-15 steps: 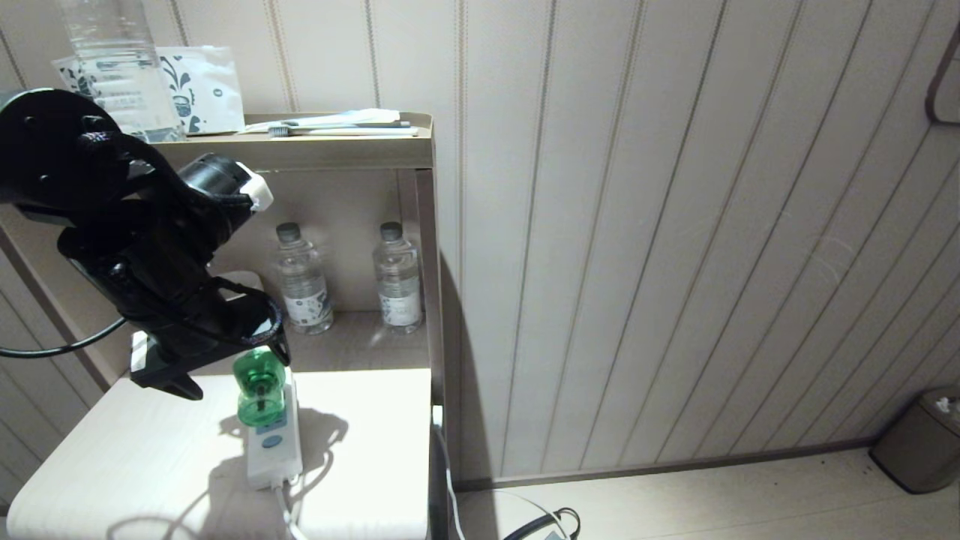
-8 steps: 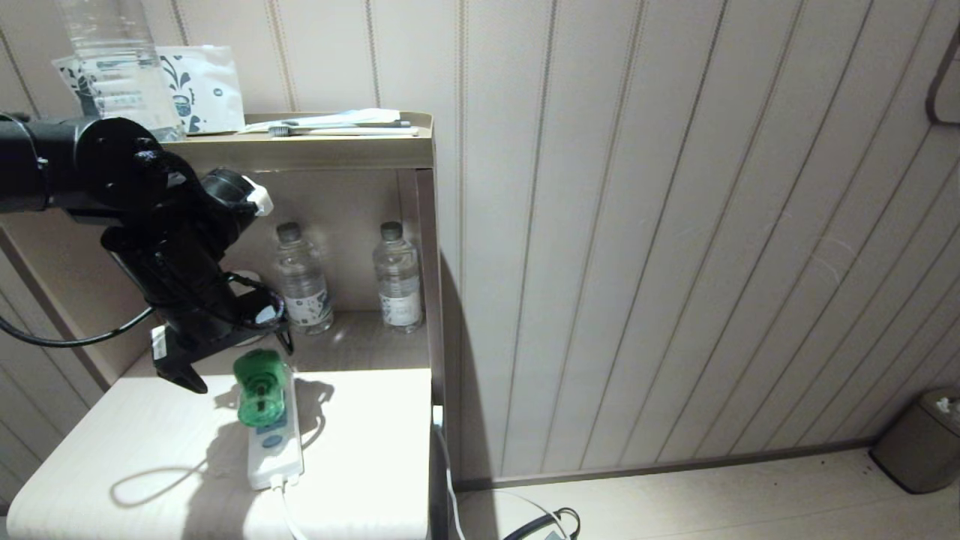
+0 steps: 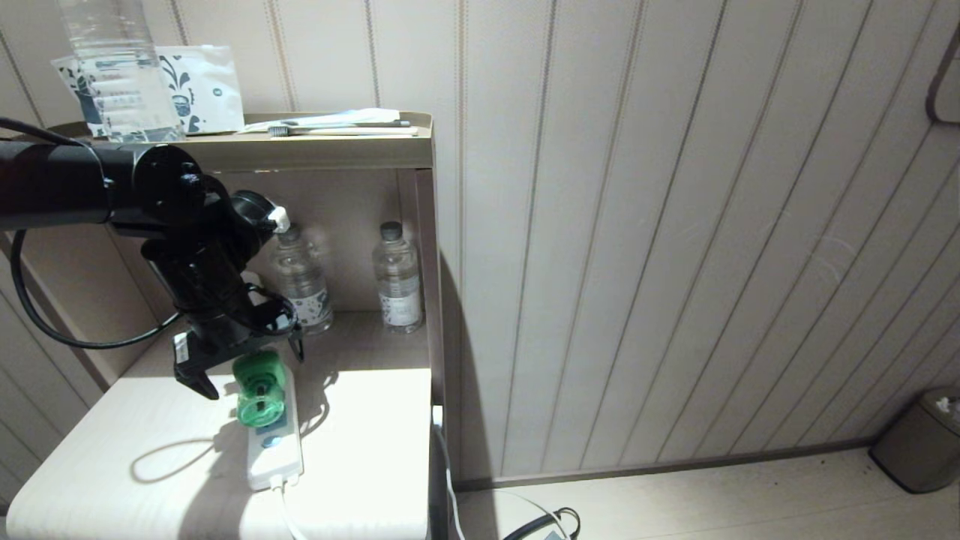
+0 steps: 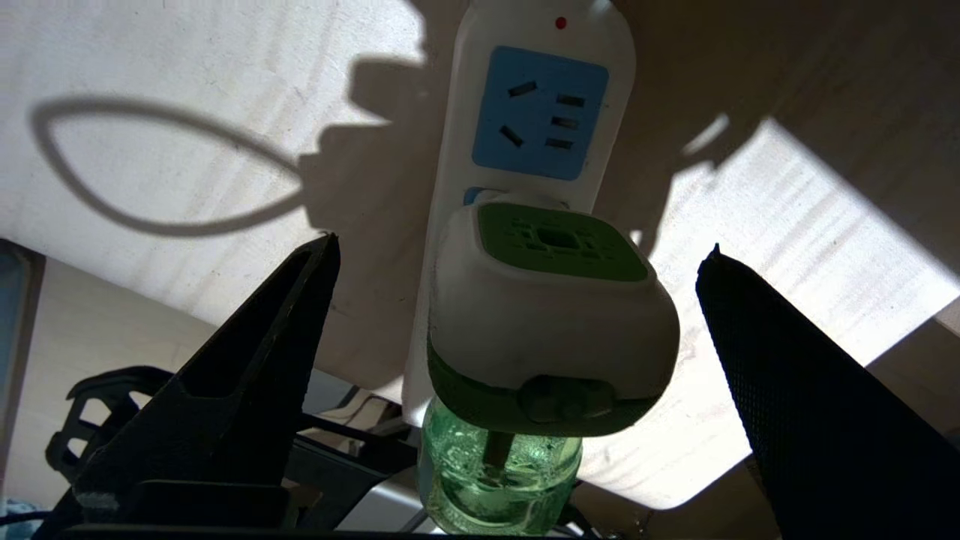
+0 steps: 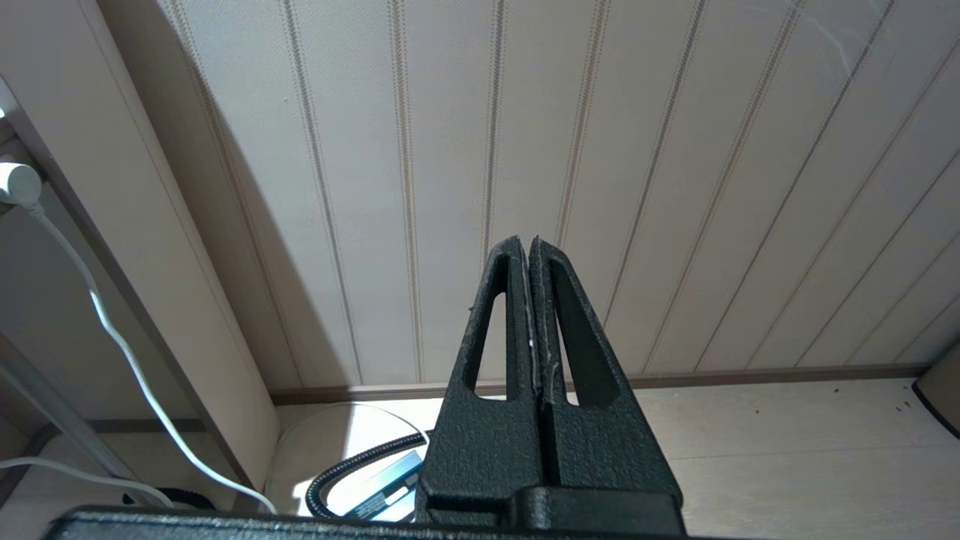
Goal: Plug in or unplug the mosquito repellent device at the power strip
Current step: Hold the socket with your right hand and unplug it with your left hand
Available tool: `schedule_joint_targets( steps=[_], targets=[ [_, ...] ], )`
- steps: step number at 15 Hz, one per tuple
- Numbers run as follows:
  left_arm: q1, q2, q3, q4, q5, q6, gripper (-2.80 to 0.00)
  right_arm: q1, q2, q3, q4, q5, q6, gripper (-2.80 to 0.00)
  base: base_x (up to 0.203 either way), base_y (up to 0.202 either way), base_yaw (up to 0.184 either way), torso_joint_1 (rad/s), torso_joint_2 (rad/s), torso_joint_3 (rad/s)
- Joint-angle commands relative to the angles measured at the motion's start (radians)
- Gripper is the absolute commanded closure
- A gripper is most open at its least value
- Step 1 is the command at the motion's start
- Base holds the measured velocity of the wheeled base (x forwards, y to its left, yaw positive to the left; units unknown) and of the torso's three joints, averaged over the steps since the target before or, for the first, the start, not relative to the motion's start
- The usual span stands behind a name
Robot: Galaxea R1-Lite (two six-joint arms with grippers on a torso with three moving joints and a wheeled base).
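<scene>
The mosquito repellent device (image 3: pixel 260 390) sits plugged into the power strip (image 3: pixel 274 450), toward the middle of the strip. The strip lies flat on the pale table (image 3: pixel 112 480), lengthwise toward the table's front edge, nearer the right edge than the left. In the left wrist view the device's white rounded top with its green centre (image 4: pixel 559 244) faces up, and its translucent green bottle (image 4: pixel 495 480) juts out sideways from the white body. One pale blue socket face (image 4: pixel 538 112) next to the device is free, and a small red light (image 4: pixel 560 22) shows on the strip beyond it.

The left gripper (image 3: pixel 244 367) hangs just above and behind the device, its black arm reaching in from the left edge of the head view. Its jaws stand wide apart, one finger (image 4: pixel 247 390) on each side of the device with a clear gap between each finger and the white body; it has hold of nothing.

The right gripper (image 5: pixel 529 247) is parked away from the table, pointing at the panelled wall (image 5: pixel 675 150) above the floor, its two fingers pressed together and empty.

Behind the table, two clear water bottles (image 3: pixel 397 281) stand upright in a shelf niche (image 3: pixel 360 341). On the shelf top (image 3: pixel 337 146) lie a larger bottle (image 3: pixel 120 67), a patterned packet (image 3: pixel 202 86) and a toothbrush (image 3: pixel 341 131). A small bin (image 3: pixel 919 442) stands on the floor at the far right.
</scene>
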Motion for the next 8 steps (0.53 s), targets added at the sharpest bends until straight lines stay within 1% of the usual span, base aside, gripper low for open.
schedule_joint_targets(
  steps=[1,8],
  targets=[
    [0.0,0.004,0.0,0.006,0.001,0.001,-2.8,0.0,-0.001,0.0,0.0,0.0,0.0,0.0,0.0,0.0,0.0,0.0,0.0,0.0],
    [0.0,0.031,0.0,0.003,0.001,0.022,-2.8,0.0,-0.001,0.0,0.0,0.0,0.0,0.0,0.0,0.0,0.0,0.0,0.0,0.0]
  ],
)
